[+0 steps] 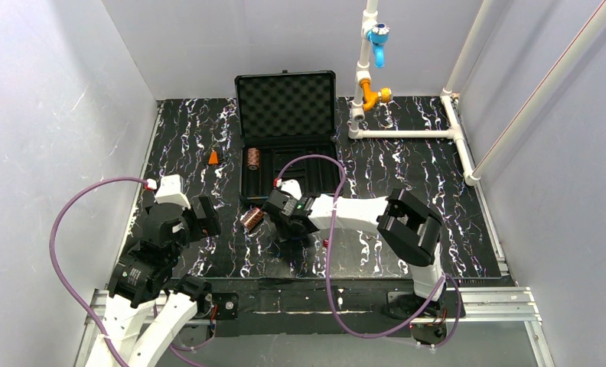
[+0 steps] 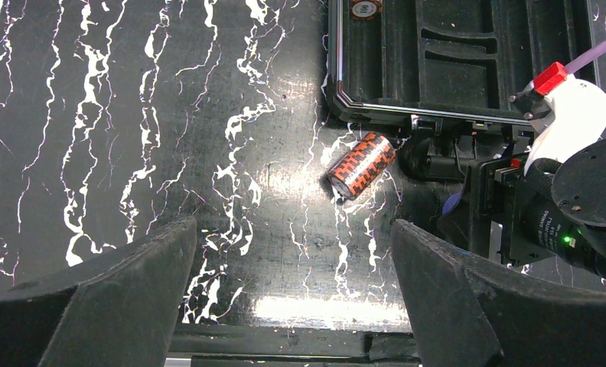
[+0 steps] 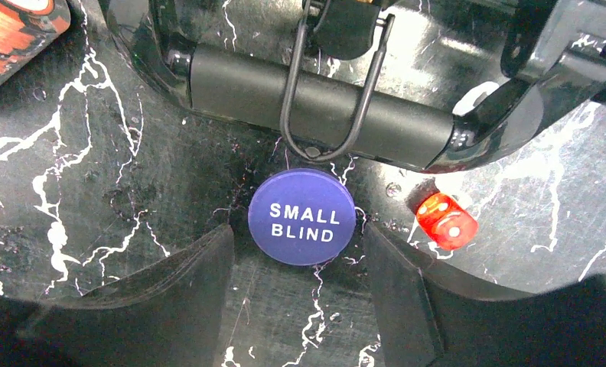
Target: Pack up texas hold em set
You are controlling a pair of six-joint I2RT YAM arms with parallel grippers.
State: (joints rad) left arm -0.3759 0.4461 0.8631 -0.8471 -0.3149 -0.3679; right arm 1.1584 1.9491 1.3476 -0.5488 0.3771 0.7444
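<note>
So that it can grab the blue disc [image 3: 301,216], the right gripper [image 3: 298,237] sits open around it, empty, case handle [image 3: 231,88] at twelve o'clock.

Bright, even overhead light leaves a glare patch on the glossy tabletop [image 2: 315,310]; focus sharp.

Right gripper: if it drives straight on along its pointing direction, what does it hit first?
Likely the blue SMALL BLIND disc, lying flat on the table between the open fingers of the right gripper; the briefcase handle sits just beyond. Depth is unclear from the wrist view.
</note>
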